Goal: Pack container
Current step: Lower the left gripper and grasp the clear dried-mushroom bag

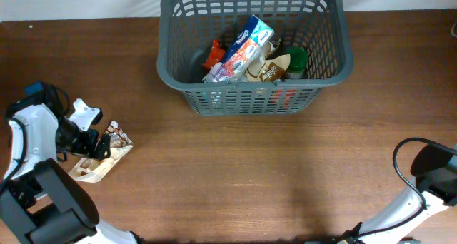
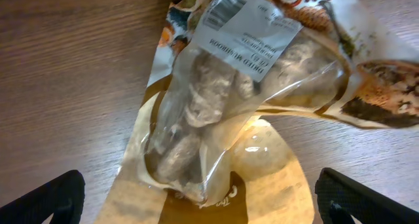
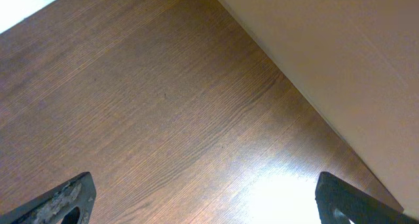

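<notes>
The left claw (image 2: 206, 201) is held wide open over the mushroom bag (image 2: 216, 106), laid flat on the tabletop (image 1: 250, 173), well apart from the basket (image 1: 250, 101) at the far side. Only slick film may be pinched and the bag dropped. The right claw (image 3: 213, 201) is open, empty.

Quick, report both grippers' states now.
Left gripper: open, holding nothing, mushroom bag below it.
Right gripper: open, empty, over the table.

Brown wooden table (image 1: 250, 173). Standing on it at far middle, dark grey container (image 1: 250, 100); lying flat at left, well apart, clear bag of dried mushrooms (image 1: 103, 155).
</notes>
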Action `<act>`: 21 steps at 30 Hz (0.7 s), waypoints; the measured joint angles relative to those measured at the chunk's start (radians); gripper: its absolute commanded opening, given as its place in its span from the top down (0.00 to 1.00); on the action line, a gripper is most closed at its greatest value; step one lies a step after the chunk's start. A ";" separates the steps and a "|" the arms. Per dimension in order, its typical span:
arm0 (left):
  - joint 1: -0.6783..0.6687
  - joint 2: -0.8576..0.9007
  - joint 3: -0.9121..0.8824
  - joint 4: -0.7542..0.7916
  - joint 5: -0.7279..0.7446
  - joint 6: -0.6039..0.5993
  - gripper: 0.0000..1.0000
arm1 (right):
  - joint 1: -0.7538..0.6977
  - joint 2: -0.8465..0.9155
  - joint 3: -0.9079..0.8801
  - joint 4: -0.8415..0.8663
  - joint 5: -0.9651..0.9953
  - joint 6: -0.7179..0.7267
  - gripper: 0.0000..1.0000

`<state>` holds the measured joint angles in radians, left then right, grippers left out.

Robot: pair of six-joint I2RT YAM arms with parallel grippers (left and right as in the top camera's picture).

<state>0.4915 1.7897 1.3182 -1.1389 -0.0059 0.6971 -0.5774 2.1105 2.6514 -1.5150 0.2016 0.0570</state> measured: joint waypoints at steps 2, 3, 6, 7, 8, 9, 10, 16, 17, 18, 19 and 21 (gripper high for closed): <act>0.000 0.001 0.000 0.004 0.010 -0.002 0.00 | 0.000 0.000 0.000 0.000 0.000 -0.001 0.01; 0.000 0.001 0.000 0.008 0.015 -0.002 0.00 | 0.000 0.000 0.000 0.000 0.000 0.000 0.01; 0.000 0.001 0.000 0.035 0.034 -0.002 0.00 | 0.000 0.000 0.000 0.000 0.000 0.000 0.01; 0.000 0.001 0.000 0.040 0.037 -0.001 0.00 | 0.000 0.000 0.000 0.000 0.000 0.000 0.01; 0.000 0.001 0.000 0.044 0.044 0.005 0.00 | 0.000 0.000 0.000 0.000 0.000 0.000 0.01; 0.000 0.001 0.000 0.045 0.051 0.018 0.00 | 0.000 0.000 0.000 0.000 0.000 0.000 0.01; 0.000 0.001 0.000 0.047 0.057 0.026 0.00 | 0.000 0.000 0.000 0.000 0.000 0.000 0.01; 0.000 0.006 0.000 0.082 0.070 0.061 0.00 | 0.000 0.000 0.000 0.000 0.000 0.000 0.01; 0.000 0.013 0.000 0.082 0.069 0.068 0.00 | 0.000 0.000 0.000 0.000 0.000 0.000 0.01; 0.000 0.020 0.000 0.082 0.069 0.071 0.00 | 0.000 0.000 0.000 0.000 0.000 0.000 0.01; 0.000 0.031 0.000 0.083 0.069 0.074 0.00 | 0.000 0.000 0.000 0.000 0.000 0.000 0.01; 0.000 0.049 0.000 0.082 0.069 0.080 0.00 | 0.000 0.000 0.000 0.000 0.000 0.000 0.01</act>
<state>0.4911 1.8389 1.3178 -1.0565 0.0628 0.7773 -0.5774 2.1105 2.6514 -1.5150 0.2020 0.0566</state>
